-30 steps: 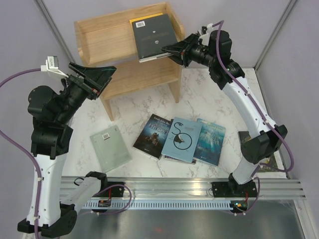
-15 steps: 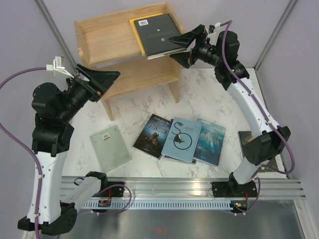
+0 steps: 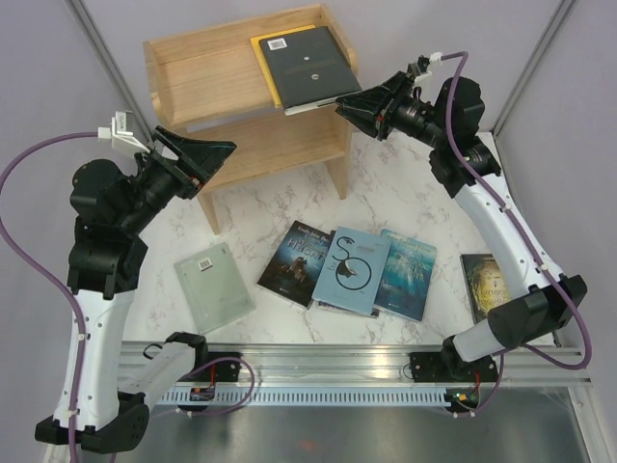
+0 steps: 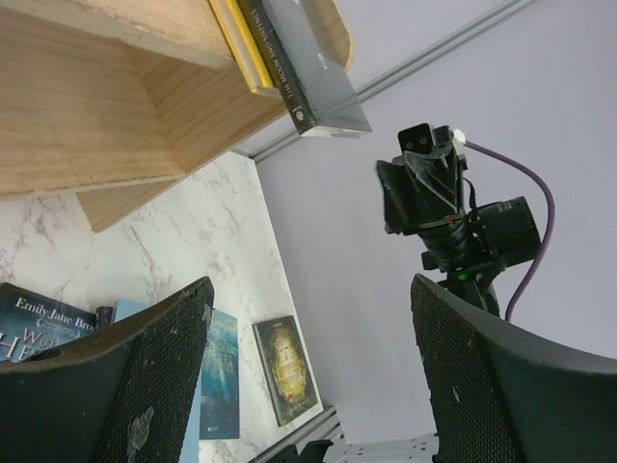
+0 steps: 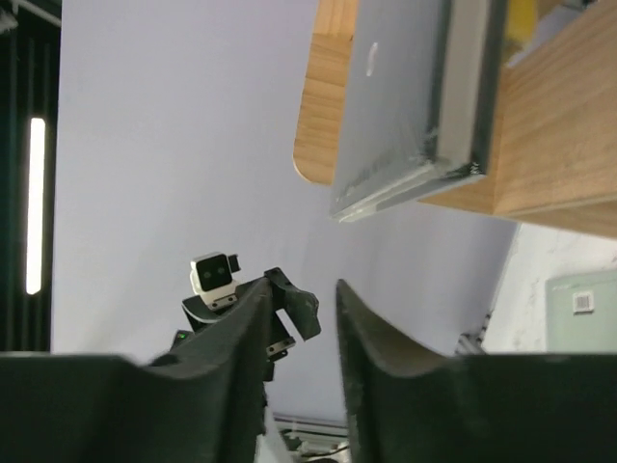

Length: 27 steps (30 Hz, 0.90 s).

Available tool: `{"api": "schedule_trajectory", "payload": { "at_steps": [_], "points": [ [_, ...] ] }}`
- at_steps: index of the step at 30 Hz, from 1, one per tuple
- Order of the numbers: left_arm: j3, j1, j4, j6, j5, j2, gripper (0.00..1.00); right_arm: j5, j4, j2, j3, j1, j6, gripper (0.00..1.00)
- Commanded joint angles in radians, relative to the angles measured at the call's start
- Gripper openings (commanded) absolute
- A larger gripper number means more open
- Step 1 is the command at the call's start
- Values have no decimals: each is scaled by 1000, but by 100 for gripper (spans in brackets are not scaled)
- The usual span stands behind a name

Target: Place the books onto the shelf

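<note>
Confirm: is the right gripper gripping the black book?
No: in the right wrist view the right gripper has nothing between its fingers, and the black book lies clear of it on the shelf.

The yellow book [image 3: 269,72] is hiding almost wholly under the black book [image 3: 308,68], just a strip showing along its left edge. A dark book [image 3: 337,309] is peeking out beneath the blue book [image 3: 352,268], too little showing to read its cover, purple perhaps. The right arm [image 3: 530,309] is covering the gold-green book's [image 3: 482,278] lower corner. Over on the left wrist view, the left finger [image 4: 116,386] is looming blurred and blocking half the Emily Jane book [image 4: 39,323], while the top edge is cutting off the shelf [image 4: 87,116]. On the right wrist view, the grey-green book [image 5: 583,304] is running off the right edge, and the black book is slipping past the top.
</note>
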<state>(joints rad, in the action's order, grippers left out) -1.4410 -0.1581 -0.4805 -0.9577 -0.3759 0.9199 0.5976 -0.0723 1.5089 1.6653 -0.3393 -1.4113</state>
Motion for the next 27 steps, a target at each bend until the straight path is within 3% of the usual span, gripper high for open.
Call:
{"api": "schedule_trajectory", "payload": {
  "at_steps": [1,3,14,27],
  "points": [
    [22,6,33,30,-20,-13,85,22,42,-7,19,0,9,31],
    [36,6,33,30,-17,-29,85,25,42,5,30,-1,9,18],
    [40,6,11,51,12,-56,85,31,63,96,68,-10,-3,11],
    [14,8,-33,109,40,-43,86,30,146,257,220,-15,-52,10]
  ]
}}
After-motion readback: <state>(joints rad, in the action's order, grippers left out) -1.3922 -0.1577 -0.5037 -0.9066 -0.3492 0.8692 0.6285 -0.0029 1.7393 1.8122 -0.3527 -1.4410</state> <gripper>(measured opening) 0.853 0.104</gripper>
